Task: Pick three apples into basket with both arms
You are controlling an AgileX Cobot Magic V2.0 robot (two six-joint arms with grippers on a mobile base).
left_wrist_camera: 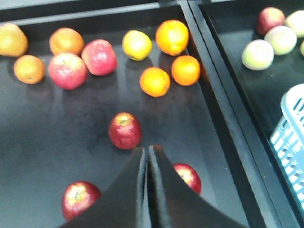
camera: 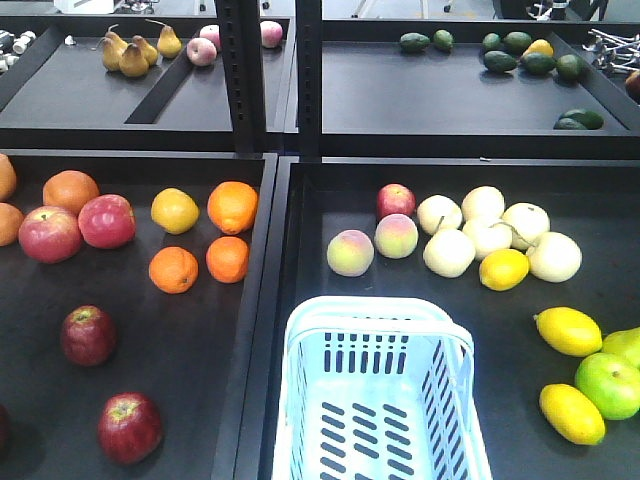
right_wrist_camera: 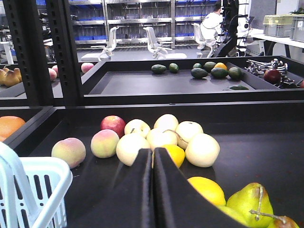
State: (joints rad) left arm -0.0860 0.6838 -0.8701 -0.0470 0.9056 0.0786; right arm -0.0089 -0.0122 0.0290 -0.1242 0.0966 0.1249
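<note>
Two dark red apples (camera: 88,335) (camera: 129,427) lie in the left tray; a third barely shows at the left edge (camera: 2,430). The left wrist view shows all three: one (left_wrist_camera: 124,130) just beyond my left gripper (left_wrist_camera: 146,149), one (left_wrist_camera: 188,177) to its right, one (left_wrist_camera: 79,199) to its left. That gripper is shut and empty, hovering above the tray floor. The pale blue basket (camera: 372,322) stands empty at the front of the right tray. My right gripper (right_wrist_camera: 153,151) is shut and empty, right of the basket (right_wrist_camera: 47,164), pointing at pale fruit.
Two brighter pink-red apples (camera: 50,233) and several oranges (camera: 232,205) lie behind the dark apples. A raised black divider (camera: 262,300) separates the two trays. Peaches (camera: 350,252), pale pears (camera: 450,252), lemons (camera: 567,330) and a green apple (camera: 608,385) lie around the basket.
</note>
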